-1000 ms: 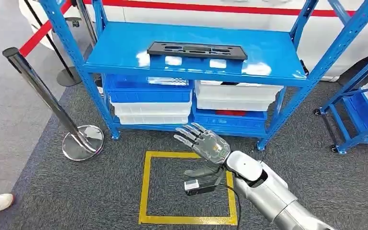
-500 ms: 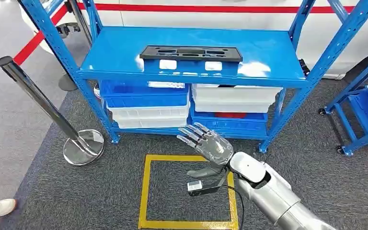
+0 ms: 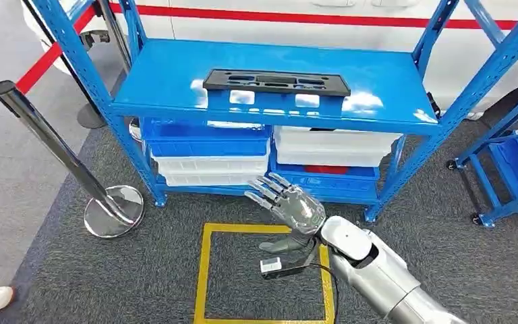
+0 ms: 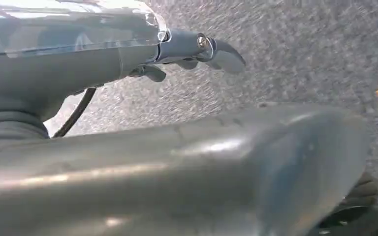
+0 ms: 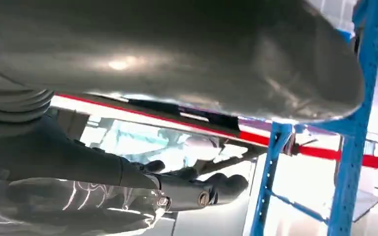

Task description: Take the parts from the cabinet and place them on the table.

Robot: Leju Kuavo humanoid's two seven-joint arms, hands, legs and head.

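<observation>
Our right hand (image 3: 290,206) raised, fingers spread, holding nothing, before blue cabinet (image 3: 405,101). Black part (image 3: 276,82) lies on top shelf. Stacked bins (image 3: 209,152) below; steel stanchion (image 3: 54,145) left. Our left hand (image 4: 192,49) over carpet, grip unclear.

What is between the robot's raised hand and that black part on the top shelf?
In the head view, stacked blue and white bins and the shelf's front edge lie between the right hand and the black part.

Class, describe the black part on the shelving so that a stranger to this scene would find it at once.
Start at the blue metal rack standing in front of the white wall with a red stripe. On its top shelf lies the black part, a long, flat panel with cut-out slots. It is the sole dark item there, unlike the blue and white bins stacked on the shelf below.
</observation>
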